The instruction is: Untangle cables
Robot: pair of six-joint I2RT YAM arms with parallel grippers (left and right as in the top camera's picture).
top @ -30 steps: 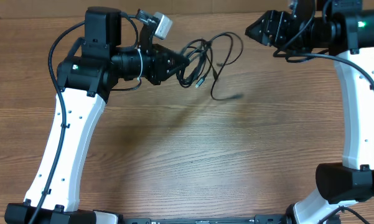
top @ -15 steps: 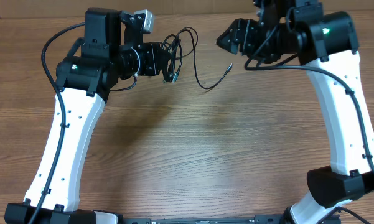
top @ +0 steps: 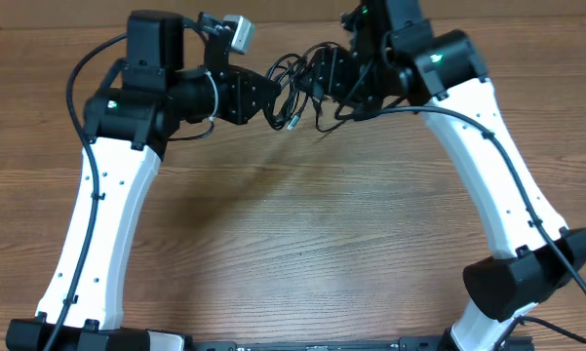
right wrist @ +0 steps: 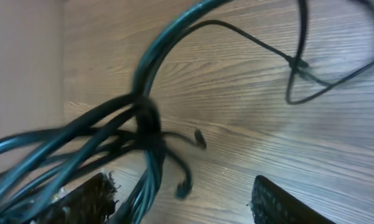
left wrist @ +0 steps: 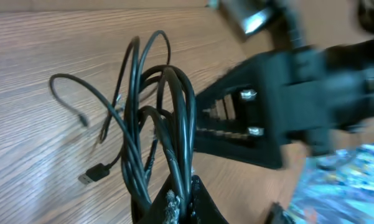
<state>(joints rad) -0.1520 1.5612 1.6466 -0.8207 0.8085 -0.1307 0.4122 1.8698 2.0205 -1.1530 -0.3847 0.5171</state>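
Left tool (top: pixel 271 97) is pinched on the cables (right wrist: pixel 148 124), holding them above the far tabletop (top: pixel 302 234). The loops trail rightward. Right tool (top: pixel 324 83), fingers spread, faces the knot just ahead and is nearer the free loops.

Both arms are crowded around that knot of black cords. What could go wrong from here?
The right fingers stand open around several strands of the cables; closing may grab the whole knot and pulling could tighten it. The left fingers clamp the same bundle close by, so the two arms might bump. The loose plug could snag.
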